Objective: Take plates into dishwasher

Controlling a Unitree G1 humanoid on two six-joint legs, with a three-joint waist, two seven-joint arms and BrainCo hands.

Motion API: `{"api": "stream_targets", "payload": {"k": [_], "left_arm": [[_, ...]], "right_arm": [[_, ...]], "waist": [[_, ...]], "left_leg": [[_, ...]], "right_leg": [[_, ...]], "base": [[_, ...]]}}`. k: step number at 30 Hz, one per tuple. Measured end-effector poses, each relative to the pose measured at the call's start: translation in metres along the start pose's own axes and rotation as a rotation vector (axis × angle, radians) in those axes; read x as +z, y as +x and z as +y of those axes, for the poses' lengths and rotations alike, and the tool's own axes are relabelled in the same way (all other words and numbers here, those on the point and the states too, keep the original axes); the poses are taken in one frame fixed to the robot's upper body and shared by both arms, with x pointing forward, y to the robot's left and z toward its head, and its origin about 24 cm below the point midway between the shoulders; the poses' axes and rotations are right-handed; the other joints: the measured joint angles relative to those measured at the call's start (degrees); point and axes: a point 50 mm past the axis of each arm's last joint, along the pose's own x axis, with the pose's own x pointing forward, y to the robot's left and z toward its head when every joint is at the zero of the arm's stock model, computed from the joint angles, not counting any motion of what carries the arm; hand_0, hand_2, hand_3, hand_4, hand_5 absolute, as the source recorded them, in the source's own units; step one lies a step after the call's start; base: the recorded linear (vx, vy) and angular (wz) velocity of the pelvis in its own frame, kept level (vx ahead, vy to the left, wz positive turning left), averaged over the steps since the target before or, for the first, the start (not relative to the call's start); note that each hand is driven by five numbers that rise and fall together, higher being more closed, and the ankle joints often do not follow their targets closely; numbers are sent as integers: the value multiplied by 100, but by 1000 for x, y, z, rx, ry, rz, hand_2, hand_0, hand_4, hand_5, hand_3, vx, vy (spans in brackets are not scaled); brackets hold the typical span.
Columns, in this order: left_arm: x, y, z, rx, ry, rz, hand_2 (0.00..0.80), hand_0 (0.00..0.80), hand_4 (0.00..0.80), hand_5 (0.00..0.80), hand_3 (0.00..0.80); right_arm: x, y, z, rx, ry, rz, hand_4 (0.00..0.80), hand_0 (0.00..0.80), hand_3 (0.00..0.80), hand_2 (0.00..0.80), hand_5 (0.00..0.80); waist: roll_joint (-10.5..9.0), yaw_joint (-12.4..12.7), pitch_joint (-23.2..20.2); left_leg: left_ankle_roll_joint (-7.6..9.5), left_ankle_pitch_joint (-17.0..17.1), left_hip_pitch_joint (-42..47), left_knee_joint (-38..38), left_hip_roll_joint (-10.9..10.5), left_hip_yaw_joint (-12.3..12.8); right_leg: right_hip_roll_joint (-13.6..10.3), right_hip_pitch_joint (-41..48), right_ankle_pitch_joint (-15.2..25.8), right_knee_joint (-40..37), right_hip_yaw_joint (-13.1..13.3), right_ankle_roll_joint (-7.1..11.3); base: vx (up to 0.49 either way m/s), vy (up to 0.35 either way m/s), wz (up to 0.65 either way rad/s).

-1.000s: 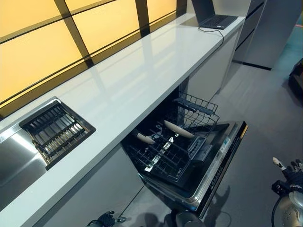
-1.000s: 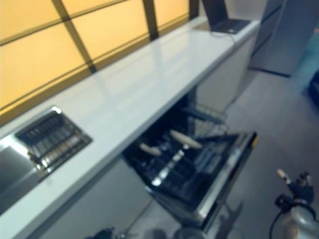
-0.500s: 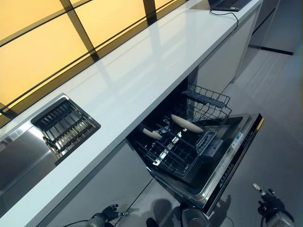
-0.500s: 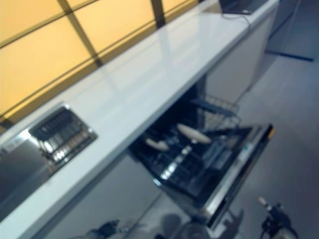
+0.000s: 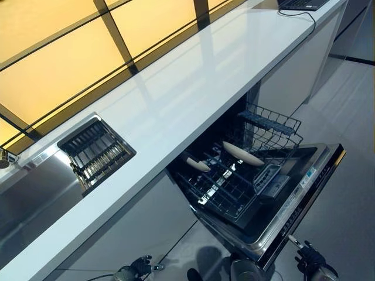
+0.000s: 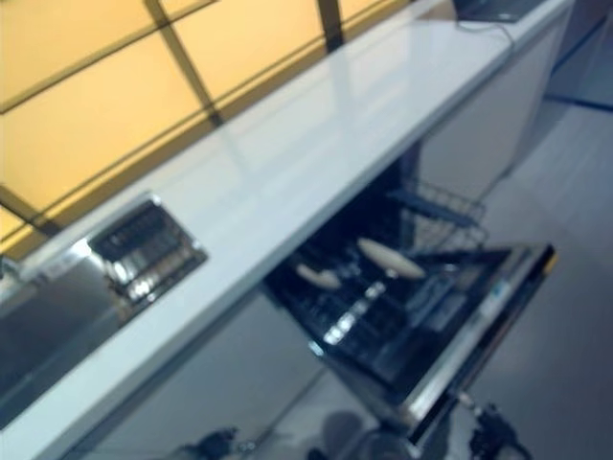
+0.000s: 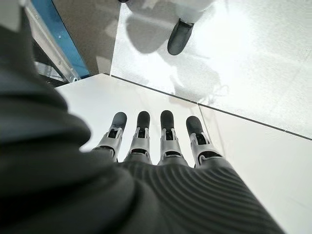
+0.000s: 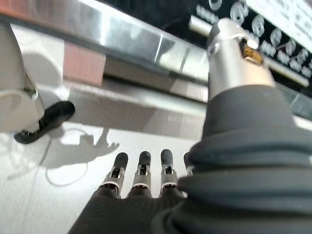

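Observation:
The dishwasher stands open under the counter, its door (image 5: 300, 196) folded down and the lower rack (image 5: 225, 190) pulled out over it. Two pale plates lean in the rack, a larger plate (image 5: 242, 154) toward the back and a smaller plate (image 5: 196, 164) to its left. My left hand (image 5: 138, 268) hangs low by the cabinet front; in its wrist view the fingers (image 7: 165, 139) are straight in front of the white cabinet panel and hold nothing. My right hand (image 5: 309, 261) hangs beside the door's front corner, fingers (image 8: 141, 178) straight and empty, with the door's metal edge (image 8: 146, 44) just past them.
A long white countertop (image 5: 193, 82) runs above the dishwasher. A steel sink (image 5: 29, 193) with a slotted drain grate (image 5: 95, 151) sits at its left end, and a laptop (image 5: 302, 3) at the far end. Yellow window panels line the back. Grey floor (image 5: 351, 222) lies to the right.
The whole picture has shifted right and slightly up, so the camera has moved. My right hand now shows lower and nearer the door's corner. The plates and rack stay put.

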Motion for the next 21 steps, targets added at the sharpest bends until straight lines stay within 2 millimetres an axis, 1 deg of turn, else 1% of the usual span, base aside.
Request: {"api": "stream_targets", "payload": {"k": [6,10,21], "left_arm": [[0,0,-8,-18,-10,-5,0,0,0,0,0],[1,0,-16,-42,0,-11,0,0,0,0,0],[-2,0,-23,-62,-9,-6,0,0,0,0,0]], "right_arm": [[-1,0,11,121,-6,14,0,0,0,0,0],[1,0,11,143,-10,9,0,0,0,0,0],[2,0,11,158,-12,5,0,0,0,0,0]], "waist": [[156,-8,-19],[203,-9,0],[224,-8,6]], "left_leg": [[-76,-54,3,53,1,30],[-81,-57,2,50,3,51],[-83,-56,23,62,5,108]], "right_leg": [[-13,7,0,3,8,0],[-13,-3,0,12,6,0],[-26,-18,0,66,-3,0]], "base": [[-1,15,-2],[1,4,-1],[0,1,-1]]}}
